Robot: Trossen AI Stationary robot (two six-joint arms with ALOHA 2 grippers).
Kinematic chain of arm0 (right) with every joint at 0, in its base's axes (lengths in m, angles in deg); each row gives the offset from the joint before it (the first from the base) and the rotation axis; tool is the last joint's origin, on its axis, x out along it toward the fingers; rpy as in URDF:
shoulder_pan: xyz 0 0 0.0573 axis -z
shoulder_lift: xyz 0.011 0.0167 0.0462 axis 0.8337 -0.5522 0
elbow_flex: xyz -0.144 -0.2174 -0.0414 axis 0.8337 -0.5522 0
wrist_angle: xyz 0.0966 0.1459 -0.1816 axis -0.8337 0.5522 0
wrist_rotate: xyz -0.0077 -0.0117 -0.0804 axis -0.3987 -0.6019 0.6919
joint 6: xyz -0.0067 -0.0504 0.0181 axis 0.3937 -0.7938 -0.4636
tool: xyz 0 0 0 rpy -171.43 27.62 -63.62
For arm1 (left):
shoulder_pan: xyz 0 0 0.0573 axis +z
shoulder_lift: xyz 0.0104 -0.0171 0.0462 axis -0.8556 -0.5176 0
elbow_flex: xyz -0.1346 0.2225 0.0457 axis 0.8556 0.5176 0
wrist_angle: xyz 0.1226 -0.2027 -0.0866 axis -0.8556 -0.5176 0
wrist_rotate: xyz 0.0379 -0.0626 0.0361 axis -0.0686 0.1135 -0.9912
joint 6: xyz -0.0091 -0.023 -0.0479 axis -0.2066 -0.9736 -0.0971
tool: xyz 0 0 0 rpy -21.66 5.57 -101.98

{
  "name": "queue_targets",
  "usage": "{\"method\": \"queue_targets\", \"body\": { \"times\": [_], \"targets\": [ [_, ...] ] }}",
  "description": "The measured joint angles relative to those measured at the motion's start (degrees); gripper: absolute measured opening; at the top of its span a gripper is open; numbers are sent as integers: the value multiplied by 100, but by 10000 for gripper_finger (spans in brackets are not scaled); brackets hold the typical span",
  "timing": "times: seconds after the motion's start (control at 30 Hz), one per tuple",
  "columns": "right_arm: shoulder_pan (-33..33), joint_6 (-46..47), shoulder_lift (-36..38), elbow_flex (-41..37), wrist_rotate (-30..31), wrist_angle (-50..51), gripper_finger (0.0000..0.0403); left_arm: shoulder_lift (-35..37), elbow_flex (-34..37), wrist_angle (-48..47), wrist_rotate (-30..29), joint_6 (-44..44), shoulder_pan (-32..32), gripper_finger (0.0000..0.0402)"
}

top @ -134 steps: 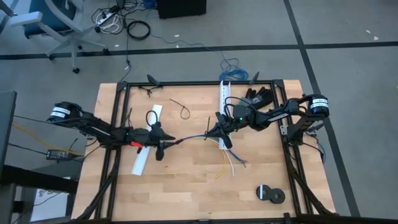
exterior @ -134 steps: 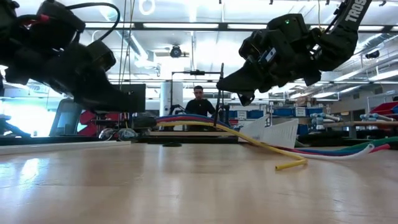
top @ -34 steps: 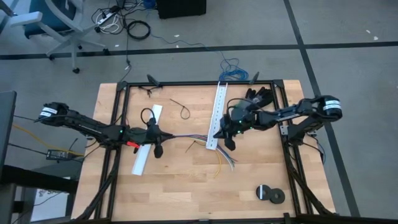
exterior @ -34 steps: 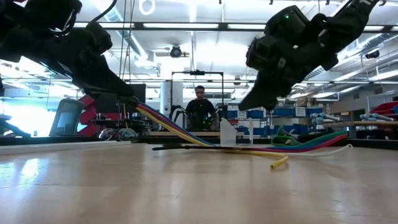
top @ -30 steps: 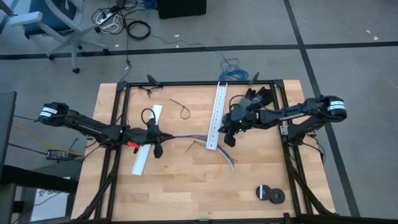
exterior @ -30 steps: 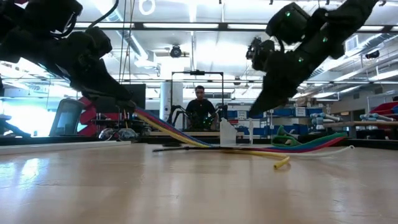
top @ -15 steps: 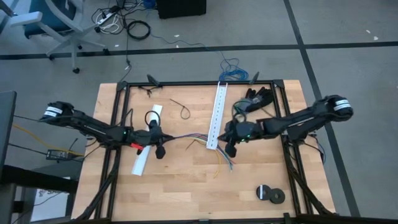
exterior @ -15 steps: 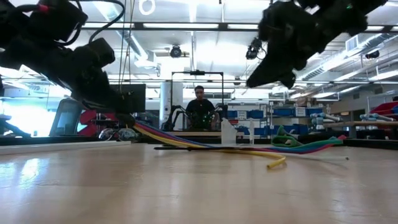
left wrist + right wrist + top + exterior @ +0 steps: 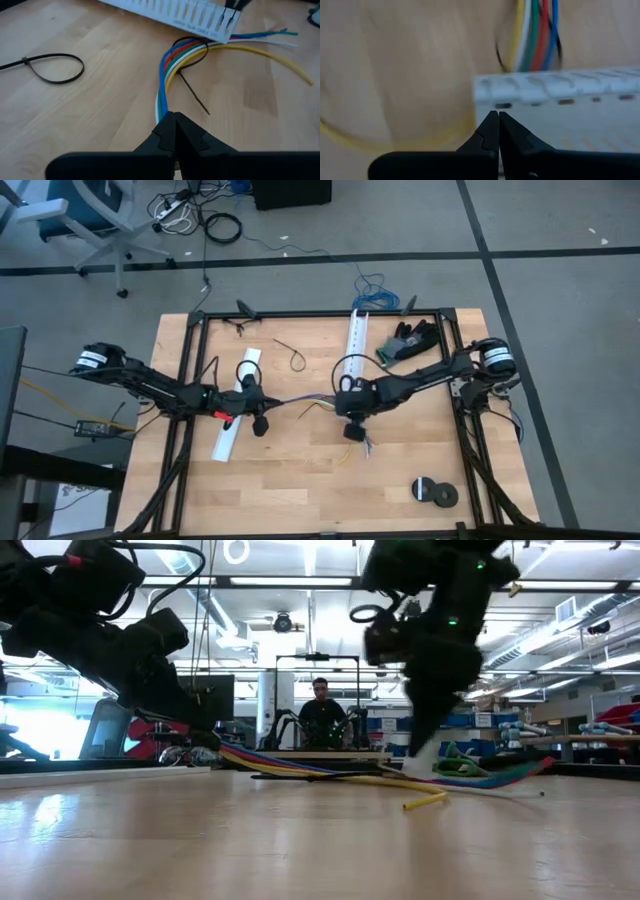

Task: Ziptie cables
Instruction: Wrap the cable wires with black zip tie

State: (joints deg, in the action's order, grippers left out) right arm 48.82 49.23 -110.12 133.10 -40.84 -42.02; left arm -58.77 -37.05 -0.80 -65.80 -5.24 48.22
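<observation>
While the wooden table [image 9: 300, 470] kept the same clutter, the right arm had moved down and a little across within the last second, and the white slotted channel [image 9: 358, 332] now lay farther toward the back edge than a moment earlier. That put the right gripper [image 9: 352, 420] low over the middle of the table, fingers pressed together on nothing, just at the channel's near end where the cables [image 9: 165, 85] run past it. The left gripper [image 9: 256, 406] had barely shifted; it was clamped on the cables' bundled end, whose loose tips fanned toward the front. A ziptie [image 9: 192, 90] sat looped round the bundle, apparently not cinched. A spare looped ziptie [image 9: 47, 67] lay well apart. Judging by this, the right arm was closing in to tighten the loop.
</observation>
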Motion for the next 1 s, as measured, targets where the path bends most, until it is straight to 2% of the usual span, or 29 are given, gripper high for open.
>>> {"method": "queue_targets", "body": {
  "times": [0.17, 0.33, 0.47, 0.53, 0.6, 0.67, 0.73, 0.8, 1.0],
  "targets": [
    [11, 26, 287, 182, 778, 1932, 0, 0, 0, -24, 0, -2, 0, 9],
    [185, 119, 694, -39, 1165, 2930, 0, 0, 0, -43, 0, -19, 0, 9],
    [232, 159, 1082, -131, 1491, 2871, 0, 0, 0, -50, 0, -109, 0, 9],
    [163, 211, 1300, -133, 1619, 2461, 0, 0, 0, -37, 0, -120, 0, 9],
    [91, 150, 1457, -133, 1466, 1739, 0, 0, 0, -25, 0, -120, 0, 9],
    [79, -44, 1491, -130, 981, 878, 0, 0, 0, 17, 0, -118, 0, 9],
    [79, -215, 1370, -117, 558, 256, 0, 0, 0, 88, 0, -118, 0, 9],
    [100, -257, 1097, -116, 350, 51, 0, 0, 0, 108, 0, -119, 0, 9],
    [149, -267, 155, -131, 58, 766, 0, 4, 2, 500, 77, -88, 0, 5]
  ]
}}
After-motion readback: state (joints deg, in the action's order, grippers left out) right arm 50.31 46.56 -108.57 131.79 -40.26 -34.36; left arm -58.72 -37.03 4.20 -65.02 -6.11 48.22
